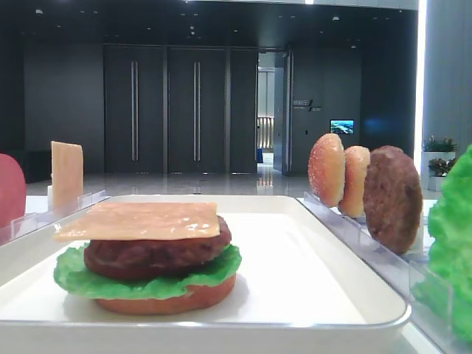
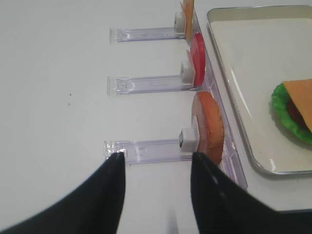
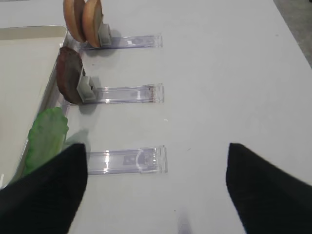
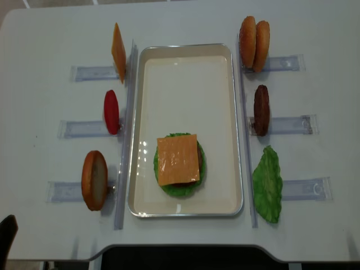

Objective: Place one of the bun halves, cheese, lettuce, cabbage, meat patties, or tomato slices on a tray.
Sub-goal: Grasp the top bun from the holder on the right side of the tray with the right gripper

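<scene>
The right pincer (image 3: 156, 187) hangs over the white worktop (image 3: 219, 73) with its two dark fingers (image 3: 46, 195) spread wide and nothing between them. Three clear plastic holders (image 3: 127, 161) lie in a column. At their left ends stand two bun halves (image 3: 83, 19), a meat patty (image 3: 68, 73) and a lettuce leaf (image 3: 46, 136), beside the tray (image 3: 29, 34) edge.

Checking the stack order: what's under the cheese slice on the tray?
Under the cheese slice sit a meat patty, lettuce and a bun half. Anything between them is covered.
</scene>
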